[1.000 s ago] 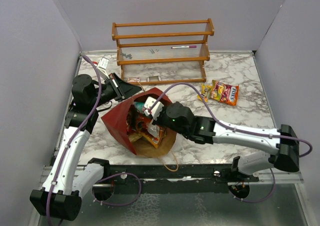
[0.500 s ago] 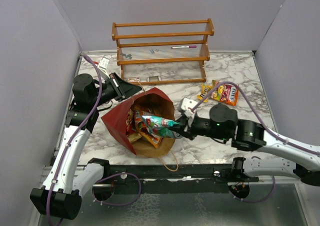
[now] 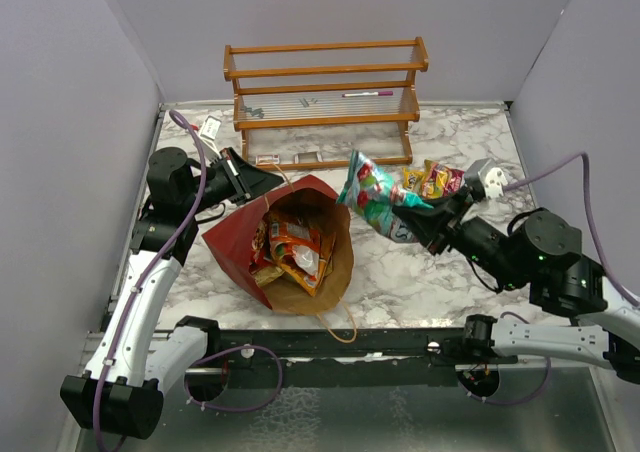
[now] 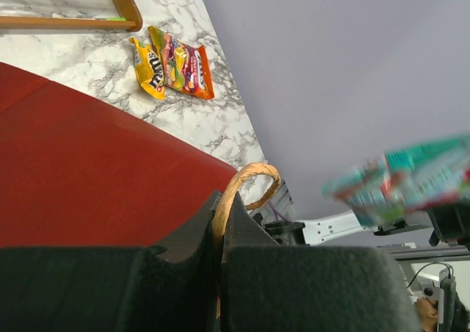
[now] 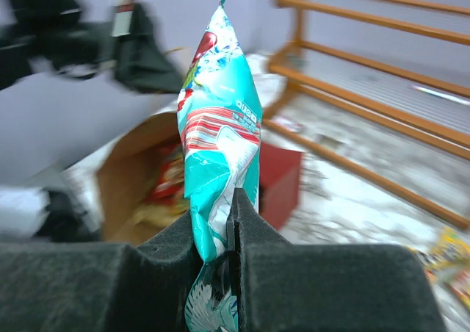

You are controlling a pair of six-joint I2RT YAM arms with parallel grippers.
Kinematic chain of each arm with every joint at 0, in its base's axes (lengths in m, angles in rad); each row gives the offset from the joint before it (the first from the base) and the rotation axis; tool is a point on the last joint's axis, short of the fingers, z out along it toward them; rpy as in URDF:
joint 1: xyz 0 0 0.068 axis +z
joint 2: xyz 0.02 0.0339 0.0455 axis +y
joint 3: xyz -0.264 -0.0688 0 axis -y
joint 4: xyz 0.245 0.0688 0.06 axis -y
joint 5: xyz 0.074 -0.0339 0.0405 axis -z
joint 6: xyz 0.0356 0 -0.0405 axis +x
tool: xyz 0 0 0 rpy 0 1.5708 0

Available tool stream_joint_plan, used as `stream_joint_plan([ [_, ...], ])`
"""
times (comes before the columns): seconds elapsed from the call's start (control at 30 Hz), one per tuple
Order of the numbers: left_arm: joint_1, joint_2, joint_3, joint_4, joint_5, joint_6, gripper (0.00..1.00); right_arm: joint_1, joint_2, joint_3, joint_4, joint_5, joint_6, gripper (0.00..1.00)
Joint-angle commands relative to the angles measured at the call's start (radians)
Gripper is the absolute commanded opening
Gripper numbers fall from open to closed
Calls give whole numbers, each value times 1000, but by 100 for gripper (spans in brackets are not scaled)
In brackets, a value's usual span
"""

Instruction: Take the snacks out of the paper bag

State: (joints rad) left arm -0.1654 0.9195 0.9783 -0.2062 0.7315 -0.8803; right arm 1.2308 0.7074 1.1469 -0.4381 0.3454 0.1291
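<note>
My right end effector (image 3: 415, 220) is closed on a teal-green crinkly snack packet with white lettering (image 3: 372, 194). It holds the packet in the air over the white marble surface (image 3: 450, 282), right of the middle and toward the far edge. The pads pinch only a narrow strip low on the packet, and most of the film stands free above them, so I judge the grip thin. A quick swing or a jolt could let the slick film slide out, and the packet would drop short of where I want it. Two small orange and yellow candy packets (image 3: 440, 180) lie near the far right corner, just beside the right end of the wooden slatted rack (image 3: 325, 97). A low or wide release could sweep them aside or clip the rack. My left end effector (image 3: 262, 177) is closed on the tan twine loop handle (image 4: 246, 179) of the large dark red paper bag (image 3: 232, 240). The bag lies on its side left of the middle, its brown mouth toward the near edge, with orange and red packets (image 3: 292, 252) inside. The twine is thin; if it slips from the pads, I expect the mouth to sag over those packets and block my next reach.
</note>
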Motion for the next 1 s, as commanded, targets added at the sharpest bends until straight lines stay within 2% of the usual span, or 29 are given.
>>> stream_joint_plan([
  [0.0,3,2,30,-8,-24,23,0,2,122,44,64,525,-17,1],
  [0.07,3,2,32,-11,-24,23,0,1,169,35,98,668,-58,1],
  [0.13,3,5,34,-14,-25,24,0,-4,199,20,153,748,-106,2],
  [0.23,2,5,33,-15,-26,24,0,-79,215,-13,206,713,-121,1],
  [0.47,2,4,32,-13,-27,23,0,-529,337,-59,38,175,153,1],
  [0.63,2,10,34,-6,-20,16,0,-692,396,-181,97,-219,303,1],
  [0.8,2,6,37,-17,-18,24,0,-870,337,-326,215,-501,401,1],
  [0.97,3,0,26,-12,-17,22,0,-1073,318,-377,217,-716,426,1],
])
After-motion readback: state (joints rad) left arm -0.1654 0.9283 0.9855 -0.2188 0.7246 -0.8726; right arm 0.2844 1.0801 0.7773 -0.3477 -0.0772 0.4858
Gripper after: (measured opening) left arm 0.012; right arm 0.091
